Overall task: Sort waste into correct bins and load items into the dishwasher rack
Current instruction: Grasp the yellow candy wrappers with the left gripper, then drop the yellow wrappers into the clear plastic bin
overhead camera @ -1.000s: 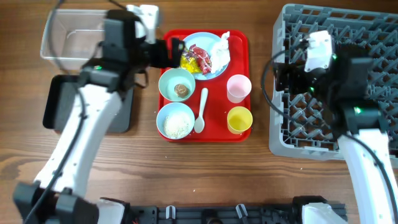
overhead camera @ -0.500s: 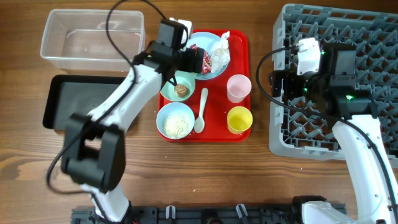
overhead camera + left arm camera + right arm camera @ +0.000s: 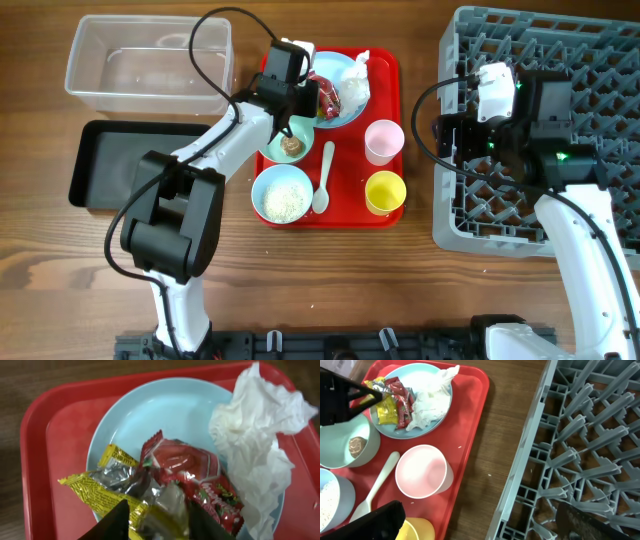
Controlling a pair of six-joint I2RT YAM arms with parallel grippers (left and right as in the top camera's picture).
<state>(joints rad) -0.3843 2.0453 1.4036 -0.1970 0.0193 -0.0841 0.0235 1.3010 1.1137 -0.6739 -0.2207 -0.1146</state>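
Snack wrappers (image 3: 165, 480), yellow and red, lie on the light blue plate (image 3: 170, 410) at the far end of the red tray (image 3: 37, 460), the left gripper (image 3: 157, 522) closing astride the yellow one, to carry it left to the clear tub (image 3: 130, 60); the right gripper (image 3: 482, 521) gapes beside the dishwasher rack (image 3: 580, 435).

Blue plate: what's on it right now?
On the plate: a yellow wrapper, a red wrapper and a tissue spilling over the rim onto the tray. The left gripper is closing and straddles the yellow wrapper. Anything beneath the pile is covered.
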